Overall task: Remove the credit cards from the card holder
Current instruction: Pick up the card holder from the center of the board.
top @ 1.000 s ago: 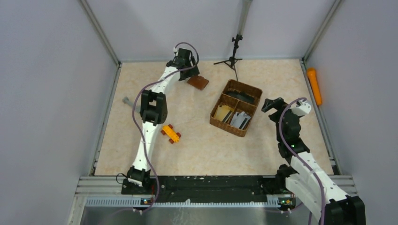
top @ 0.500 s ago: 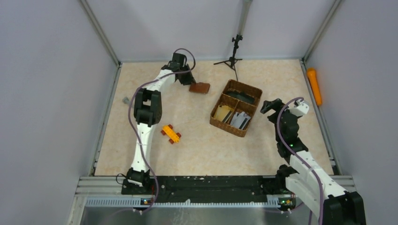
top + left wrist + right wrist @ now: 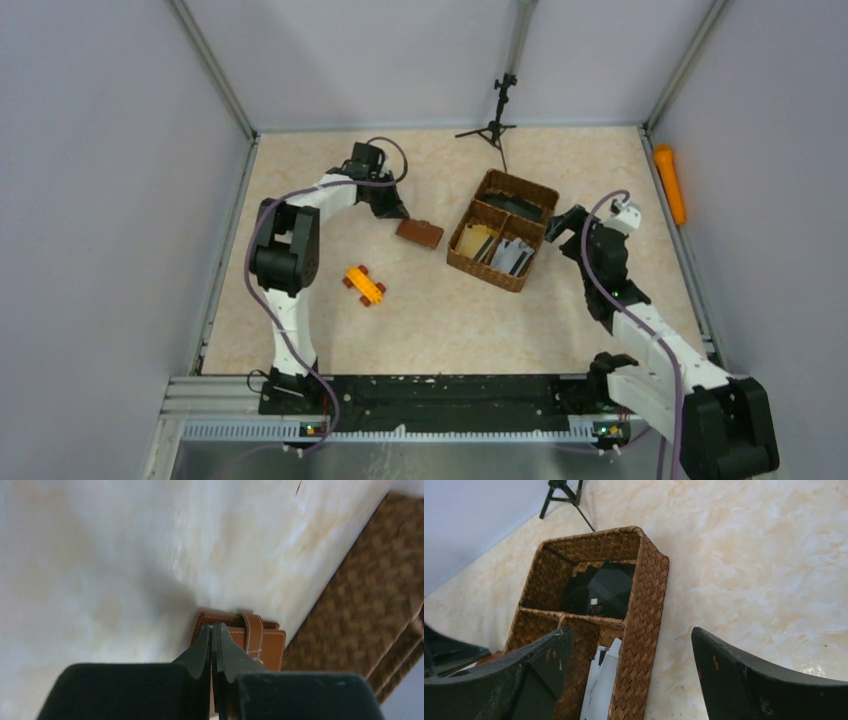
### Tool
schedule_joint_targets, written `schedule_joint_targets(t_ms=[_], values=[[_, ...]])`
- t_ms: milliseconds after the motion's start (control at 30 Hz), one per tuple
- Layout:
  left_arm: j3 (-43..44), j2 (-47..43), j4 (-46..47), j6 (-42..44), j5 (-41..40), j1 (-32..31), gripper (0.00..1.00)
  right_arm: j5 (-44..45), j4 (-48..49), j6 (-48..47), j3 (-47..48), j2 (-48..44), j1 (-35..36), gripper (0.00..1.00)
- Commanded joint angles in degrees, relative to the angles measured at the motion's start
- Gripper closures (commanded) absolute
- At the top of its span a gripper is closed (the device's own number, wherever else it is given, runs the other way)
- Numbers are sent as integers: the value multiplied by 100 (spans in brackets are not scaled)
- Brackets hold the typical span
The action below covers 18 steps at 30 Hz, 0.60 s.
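The card holder (image 3: 419, 233) is closed, with its strap across the flap. The credit cards are hidden inside and cannot be seen. The left wrist view is blurred. In it the left gripper (image 3: 212, 630) covers the near left part of the holder (image 3: 262, 640), and the fingers hold the leather. A woven basket (image 3: 360, 595) is cut off at that view's right edge.

From above, the holder is held by the left gripper, just at its 4 o'clock. The basket (image 3: 502, 230) stands near the holder, at its 3 o'clock. The left gripper's fingers are pressed together with the holder's edge between them.

The left arm is folded at the elbow on the 9 o'clock side. Its forearm reaches toward 1 o'clock and its wrist bends down toward 4 o'clock.

The right gripper (image 3: 563, 222) hovers at the basket's 3 o'clock side, jaws spread wide and empty. Its arm leans from the base toward 11 o'clock. Its wrist view shows a black card marked VIP (image 3: 600, 594) in the far compartment. Pale flat pieces (image 3: 601, 680) in the near compartment are cut off by the view's bottom edge.
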Motion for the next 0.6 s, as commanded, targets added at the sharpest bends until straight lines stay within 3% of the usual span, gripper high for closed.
schedule_joint_targets(t_ms=[0, 300, 467, 567], values=[[-1398, -1486, 789, -45, -75, 15, 100, -435, -527, -11, 801, 604, -20, 12], [-3736, -3307, 2090, -215, -74, 8, 100, -924, -1016, 103, 1400, 1821, -15, 31], [-3997, -3410, 2210, 81, 417, -38, 100, -963, -997, 119, 1423, 2037, -14, 35], [-4135, -3487, 2294, 252, 470, -134, 100, -1021, -1010, 111, 1464, 2147, -12, 45]])
